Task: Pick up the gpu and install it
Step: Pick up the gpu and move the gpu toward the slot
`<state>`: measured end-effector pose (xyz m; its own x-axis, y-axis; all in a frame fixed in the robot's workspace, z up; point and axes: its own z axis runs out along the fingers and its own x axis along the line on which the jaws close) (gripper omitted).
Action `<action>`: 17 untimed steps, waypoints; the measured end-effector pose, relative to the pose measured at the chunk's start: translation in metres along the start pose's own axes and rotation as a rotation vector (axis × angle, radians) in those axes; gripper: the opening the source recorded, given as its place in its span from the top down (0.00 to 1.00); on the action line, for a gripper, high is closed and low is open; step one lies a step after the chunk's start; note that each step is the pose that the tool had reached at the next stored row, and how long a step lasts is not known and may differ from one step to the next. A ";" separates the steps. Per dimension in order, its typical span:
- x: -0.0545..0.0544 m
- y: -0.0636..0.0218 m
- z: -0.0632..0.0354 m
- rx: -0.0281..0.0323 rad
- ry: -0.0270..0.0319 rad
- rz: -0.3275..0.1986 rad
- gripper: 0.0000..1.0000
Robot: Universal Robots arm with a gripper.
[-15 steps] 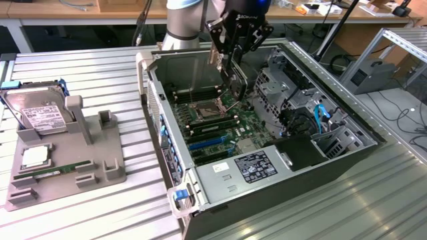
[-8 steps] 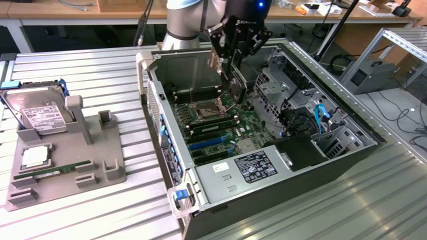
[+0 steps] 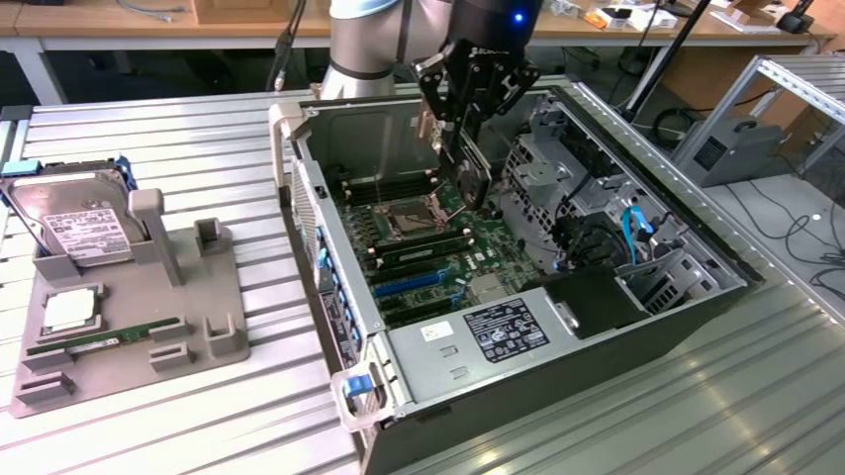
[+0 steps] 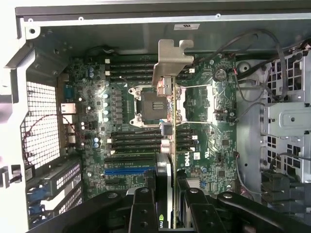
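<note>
Gripping gpu (image 4: pixel 172 60), claw (image 4: pixel 171 189) points downward.

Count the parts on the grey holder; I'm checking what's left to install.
3: hard drive propped at the holder's far end, CPU flat in its middle, RAM stick lying along its near side. Something small could hide behind the posts.

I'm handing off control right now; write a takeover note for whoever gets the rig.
Gripper: shut on the gpu, card held edge-on with its silver bracket away from the fingers.
Where: the gpu hangs inside the open computer case, above the motherboard.
Done: pickup.
Left: the card is not yet seated in a slot.
</note>
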<state>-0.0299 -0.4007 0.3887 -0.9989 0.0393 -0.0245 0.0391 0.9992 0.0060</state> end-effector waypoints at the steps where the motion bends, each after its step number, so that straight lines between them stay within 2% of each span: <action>1: 0.000 0.0000 0.0005 0.0003 0.0000 0.000 0.73; 17: -0.002 0.0000 0.0109 0.0063 -0.0002 0.000 0.73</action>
<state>-0.0273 -0.4007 0.3779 -0.9989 0.0391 -0.0247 0.0391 0.9992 -0.0003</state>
